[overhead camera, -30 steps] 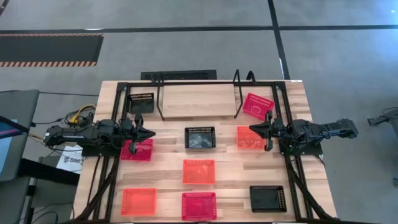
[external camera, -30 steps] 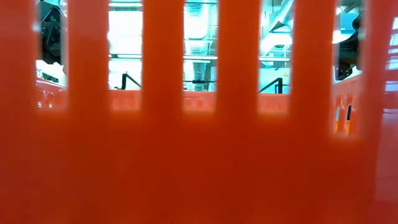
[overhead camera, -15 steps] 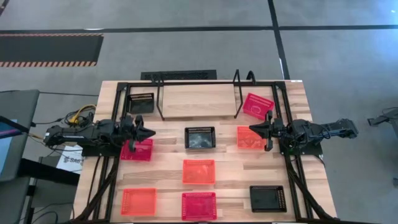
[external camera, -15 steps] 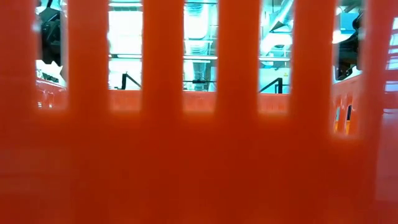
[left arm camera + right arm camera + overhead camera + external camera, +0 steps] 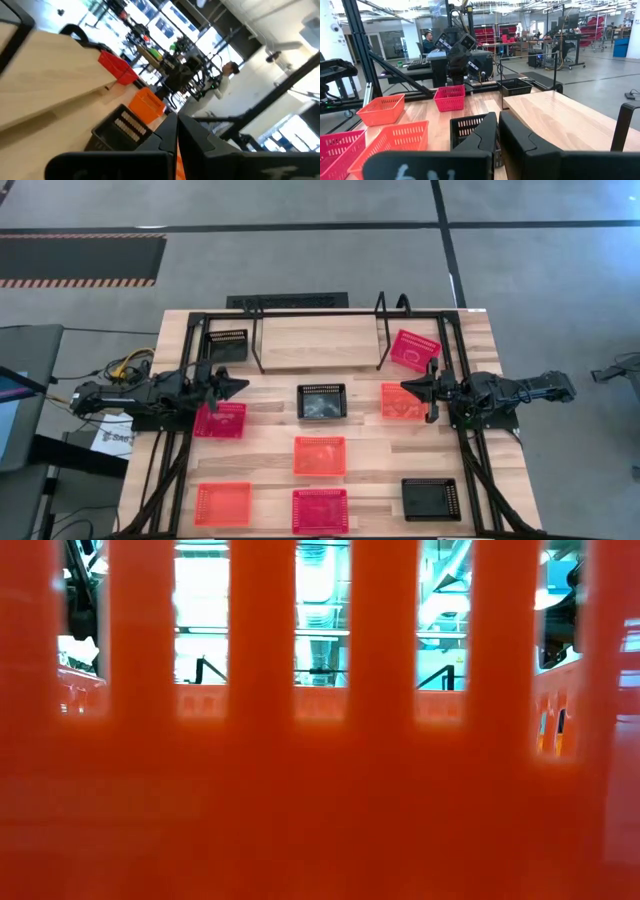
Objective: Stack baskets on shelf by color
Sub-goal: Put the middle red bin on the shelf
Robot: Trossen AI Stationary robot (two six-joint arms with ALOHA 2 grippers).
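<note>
I see the left gripper, jaws together, is still high above the red basket. Right gripper, nearly closed, unmoved beside the orange basket; shelf bare.

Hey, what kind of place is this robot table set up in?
Probably a robotics lab or workshop in a big industrial hall. Behind the wooden table stand workbenches loaded with equipment, a person sits at one, the floor is grey concrete with hazard-striped tape, and bare ducts run overhead.
</note>
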